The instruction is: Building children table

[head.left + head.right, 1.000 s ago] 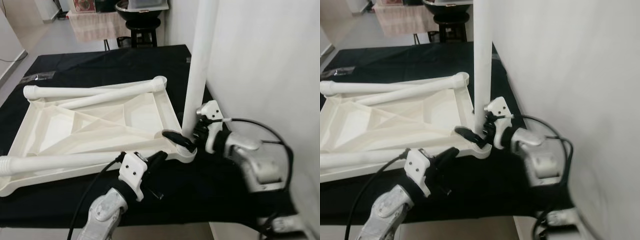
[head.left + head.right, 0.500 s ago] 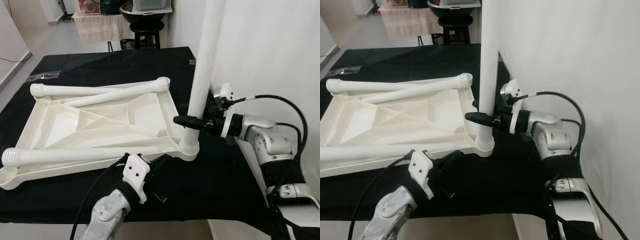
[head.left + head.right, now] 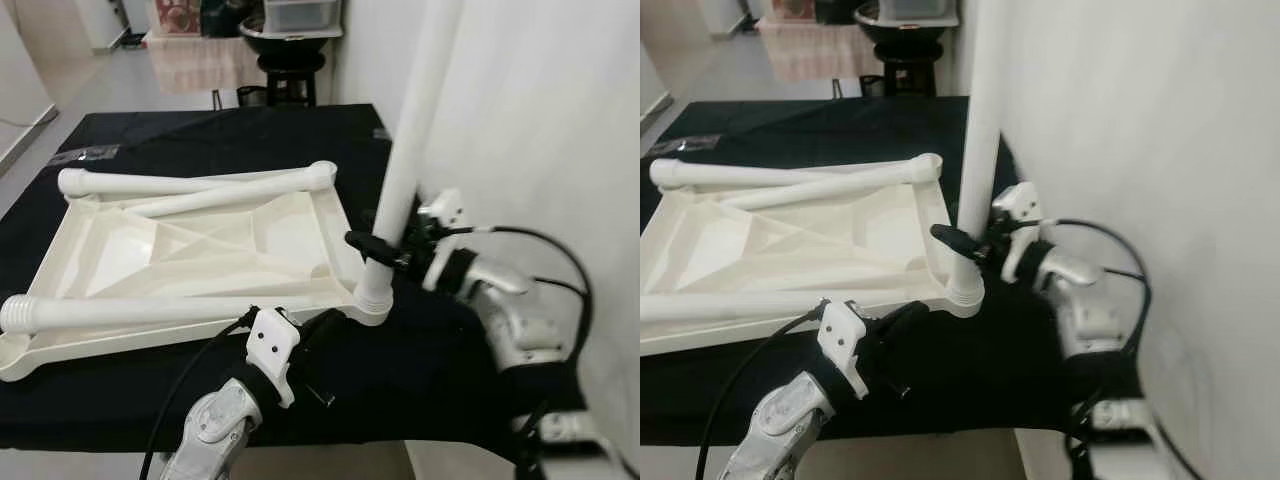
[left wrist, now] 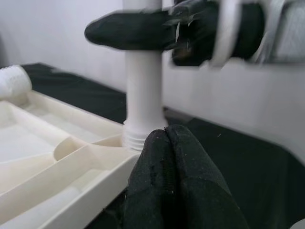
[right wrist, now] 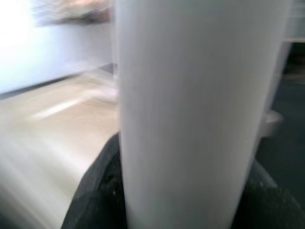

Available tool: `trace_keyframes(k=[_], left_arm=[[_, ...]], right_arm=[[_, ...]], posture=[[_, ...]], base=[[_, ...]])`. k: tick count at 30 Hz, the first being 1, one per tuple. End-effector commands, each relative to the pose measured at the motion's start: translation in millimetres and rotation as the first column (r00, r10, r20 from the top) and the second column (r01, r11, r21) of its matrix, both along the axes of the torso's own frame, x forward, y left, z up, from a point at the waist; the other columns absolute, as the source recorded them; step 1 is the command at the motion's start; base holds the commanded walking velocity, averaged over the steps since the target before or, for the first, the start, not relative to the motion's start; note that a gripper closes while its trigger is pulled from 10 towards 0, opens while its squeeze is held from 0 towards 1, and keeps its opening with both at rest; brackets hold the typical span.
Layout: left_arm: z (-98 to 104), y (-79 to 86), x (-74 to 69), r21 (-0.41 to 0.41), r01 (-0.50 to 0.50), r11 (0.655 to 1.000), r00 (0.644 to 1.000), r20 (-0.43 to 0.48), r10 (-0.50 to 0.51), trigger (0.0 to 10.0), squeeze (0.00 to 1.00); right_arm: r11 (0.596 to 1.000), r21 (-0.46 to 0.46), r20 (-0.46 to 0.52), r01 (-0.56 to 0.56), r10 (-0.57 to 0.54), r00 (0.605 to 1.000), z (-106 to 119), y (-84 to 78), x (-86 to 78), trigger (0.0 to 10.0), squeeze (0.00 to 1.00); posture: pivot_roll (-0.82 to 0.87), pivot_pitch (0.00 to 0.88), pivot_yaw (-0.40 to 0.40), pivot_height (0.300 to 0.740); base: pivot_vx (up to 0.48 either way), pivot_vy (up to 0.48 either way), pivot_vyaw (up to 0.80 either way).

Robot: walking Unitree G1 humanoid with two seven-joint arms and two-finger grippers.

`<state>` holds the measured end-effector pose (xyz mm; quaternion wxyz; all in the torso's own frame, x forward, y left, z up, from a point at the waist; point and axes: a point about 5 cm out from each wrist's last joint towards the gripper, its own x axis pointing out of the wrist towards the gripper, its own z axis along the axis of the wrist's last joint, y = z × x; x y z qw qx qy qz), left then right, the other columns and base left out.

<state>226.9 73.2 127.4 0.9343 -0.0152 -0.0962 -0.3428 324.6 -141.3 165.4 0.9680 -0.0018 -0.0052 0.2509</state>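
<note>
Left eye view: the white plastic tabletop (image 3: 200, 250) lies upside down on the black cloth (image 3: 430, 360), ribbed underside facing up. Two loose legs (image 3: 190, 185) lie across its far edge, and a third leg (image 3: 150, 312) lies along its near edge. The upright leg (image 3: 405, 170) stands in the near right corner socket (image 3: 372, 300) of the tabletop, leaning slightly toward the white wall (image 3: 540, 150). The right gripper (image 3: 385, 245) clamps this upright leg low on its shaft, just above the socket, one black finger crossing the front of the leg. The left gripper (image 3: 325, 325) sits at the near edge of the tabletop, just beside the socket corner. Right eye view: the same layout; a dark stool (image 3: 902, 45) stands beyond the far end of the cloth. Left wrist view: the left gripper's fingertips (image 4: 174, 157) are pressed together with nothing between them, pointing at the threaded base of the upright leg, close to the tabletop rim; the right gripper's finger crosses the leg above. Right wrist view: the white shaft of the upright leg fills the centre, with a black finger (image 5: 97, 191) visible on either side of it, closed around it.
</note>
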Motion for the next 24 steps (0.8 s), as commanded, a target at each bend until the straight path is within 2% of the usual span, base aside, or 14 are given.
trace_keyframes(k=[1, 2, 3, 7, 8, 9, 10, 11, 12, 15, 16, 18, 19, 24], left_arm=[[0.4, 1.6, -1.5, -0.003, 0.004, 1.0, 1.0, 0.0, -0.004, 10.0, 0.0], [0.0, 2.4, -1.3, -0.002, 0.008, 1.0, 1.0, -0.003, -0.008, 10.0, 0.0], [-0.3, 2.6, -1.1, -0.001, 0.009, 1.0, 1.0, -0.004, -0.009, 10.0, 0.0], [-0.6, 2.4, -1.0, 0.002, 0.011, 1.0, 1.0, -0.004, -0.011, 10.0, 0.0], [-0.8, 2.3, -1.0, 0.002, 0.012, 1.0, 1.0, -0.005, -0.012, 10.0, 0.0], [-0.8, 2.3, -1.0, 0.002, 0.012, 1.0, 1.0, -0.005, -0.012, 10.0, 0.0], [-1.1, 2.5, -0.9, 0.004, 0.011, 1.0, 1.0, -0.005, -0.011, 10.0, 0.0], [-1.1, 2.5, -0.9, 0.004, 0.011, 1.0, 1.0, -0.005, -0.011, 10.0, 0.0], [-1.5, 2.7, -0.4, 0.005, 0.01, 1.0, 1.0, -0.006, -0.01, 10.0, 0.0], [-1.9, 2.7, 0.4, 0.005, 0.011, 1.0, 1.0, -0.008, -0.011, 10.0, 0.0], [-2.0, 2.5, 0.8, 0.005, 0.013, 1.0, 1.0, -0.009, -0.013, 10.0, 0.0], [-2.0, 2.4, 1.0, 0.005, 0.014, 1.0, 1.0, -0.01, -0.014, 10.0, 0.0], [-2.4, 2.0, 1.7, 0.004, 0.015, 1.0, 1.0, -0.011, -0.015, 10.0, 0.0], [-3.2, 1.0, 2.9, 0.004, 0.017, 1.0, 1.0, -0.013, -0.017, 10.0, 0.0]], right_arm=[[0.975, -0.133, -0.207, 0.176, -0.201, 0.957, -46.5, -14.0, -10.7, 0.0, 0.0], [0.982, -0.131, -0.208, 0.138, -0.163, 0.965, -51.7, 13.2, -33.8, 0.0, 0.0], [0.987, -0.152, -0.203, 0.046, -0.077, 0.976, -53.4, 25.7, -40.6, 0.0, 0.0], [0.983, -0.161, -0.163, 0.087, -0.114, 0.98, -47.2, 19.2, -27.6, 0.0, 0.0], [0.983, -0.147, -0.159, 0.113, -0.136, 0.978, -44.7, 15.4, -20.7, 4.9, 0.0], [0.983, -0.147, -0.159, 0.113, -0.136, 0.978, -44.7, 15.4, -20.7, 4.9, 0.0], [0.992, -0.097, -0.162, 0.075, -0.09, 0.983, -40.6, 17.3, -14.7, 10.0, 0.46], [0.992, -0.097, -0.162, 0.075, -0.09, 0.983, -40.6, 17.3, -14.7, 10.0, 0.46], [0.999, -0.026, -0.108, -0.039, 0.036, 0.994, -29.2, 25.6, -11.7, 10.0, 1.0], [0.978, 0.011, 0.012, -0.21, 0.21, 0.978, -11.4, 33.9, -9.5, 10.0, 1.0], [0.968, 0.009, 0.021, -0.249, 0.249, 0.968, -6.8, 35.5, -10.7, 10.0, 0.31], [0.962, 0.008, 0.025, -0.273, 0.273, 0.962, -3.7, 36.5, -11.8, 10.0, 0.31], [0.949, -0.012, 0.032, -0.315, 0.316, 0.948, -0.8, 35.5, -10.6, 10.0, 0.0], [0.902, -0.067, 0.013, -0.427, 0.429, 0.903, 0.1, 30.6, -5.8, 10.0, 0.0]], posture=[[-0.01, 0.098, -0.018, 0.74], [-0.02, 0.093, -0.005, 0.74], [-0.02, 0.093, -0.005, 0.74], [0.0, 0.088, -0.021, 0.74], [0.0, 0.088, -0.021, 0.74], [0.0, 0.088, -0.021, 0.74], [0.0, 0.089, -0.014, 0.74], [0.0, 0.089, -0.014, 0.74], [0.0, 0.087, -0.011, 0.74], [0.0, 0.085, -0.01, 0.74], [0.0, 0.082, -0.008, 0.74], [0.0, 0.082, -0.008, 0.74], [0.0, 0.072, -0.003, 0.74], [0.0, 0.063, -0.006, 0.74]], base=[[0.0, 0.0, 0.0], [0.0, 0.0, 0.0], [0.0, 0.0, 0.0], [0.0, 0.0, 0.0], [0.0, 0.0, 0.0], [0.0, 0.0, 0.0], [0.0, 0.0, 0.0], [0.0, 0.0, 0.0], [0.0, 0.0, 0.0], [0.0, 0.0, 0.0], [0.0, 0.0, 0.0], [0.0, 0.0, 0.0], [0.0, 0.0, 0.0], [0.0, 0.0, 0.0]])
